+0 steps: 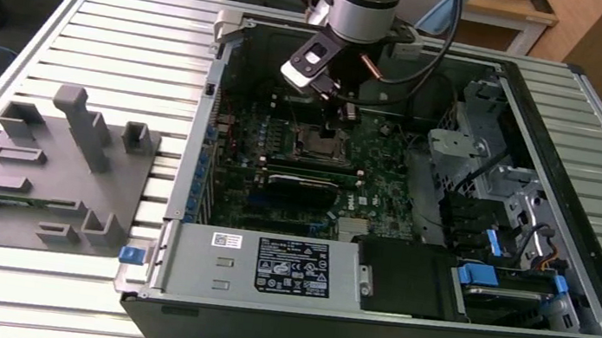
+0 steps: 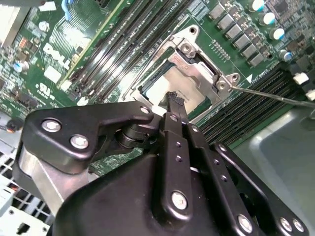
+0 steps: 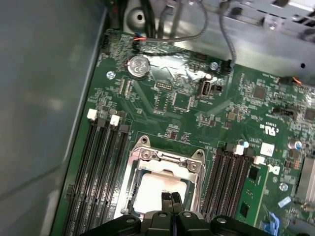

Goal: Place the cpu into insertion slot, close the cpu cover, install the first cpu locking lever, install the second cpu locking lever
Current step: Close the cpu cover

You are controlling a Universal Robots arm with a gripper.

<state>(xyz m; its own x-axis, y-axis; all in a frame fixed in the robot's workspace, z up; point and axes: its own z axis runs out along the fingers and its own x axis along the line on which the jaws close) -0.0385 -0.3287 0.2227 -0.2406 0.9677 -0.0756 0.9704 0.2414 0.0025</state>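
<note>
The cpu (image 3: 151,189) lies in the insertion slot (image 1: 317,142) on the green motherboard, its dull silver top showing through the window of the cpu cover (image 3: 167,161). The cover (image 2: 197,66) lies down flat over it. My gripper (image 2: 173,98) is shut with nothing between its fingers, its tip right over the cpu (image 2: 186,86) and the near edge of the cover window. In the exterior view the gripper (image 1: 337,121) reaches down into the open computer case above the slot. A thin metal locking lever (image 2: 268,93) sticks out sideways from the socket's corner, unlatched.
Long black memory slots (image 3: 101,167) flank the socket on both sides. The case walls (image 1: 211,105), a grey drive cage (image 1: 461,151) and cables hem in the board. A grey fixture (image 1: 50,167) stands on the slatted table at the exterior view's left.
</note>
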